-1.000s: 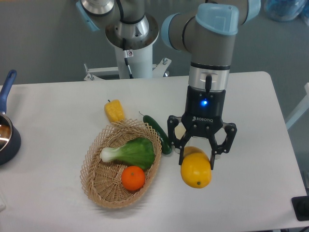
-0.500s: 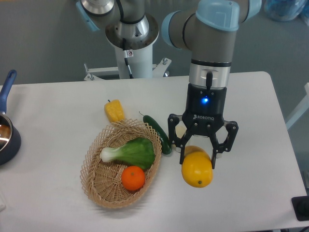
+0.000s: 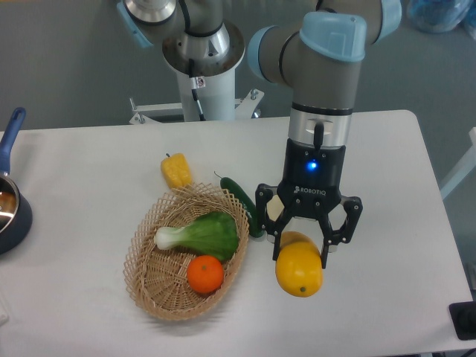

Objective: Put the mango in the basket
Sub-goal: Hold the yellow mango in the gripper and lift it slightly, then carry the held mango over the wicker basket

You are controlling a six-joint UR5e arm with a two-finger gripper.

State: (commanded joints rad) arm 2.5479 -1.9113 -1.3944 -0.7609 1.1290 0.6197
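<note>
The mango (image 3: 299,271) hangs just right of the basket (image 3: 152,296), pinched at its upper end between the jaws of the gripper (image 3: 301,253). Its skin looks smooth and likely slippery, the body firm and fairly heavy; a hold across the widest middle would be more secure. In the basket lie an orange (image 3: 204,274) and a leafy green (image 3: 201,234).

White table (image 3: 97,171) with a basket, produce and a pan
The oval wicker basket (image 3: 143,285) sat left of centre; a yellow pepper lay just beyond its far rim, a dark green cucumber (image 3: 244,202) lay along its right rim, and a dark blue pan (image 3: 9,201) with a blue handle stood at the left edge
</note>
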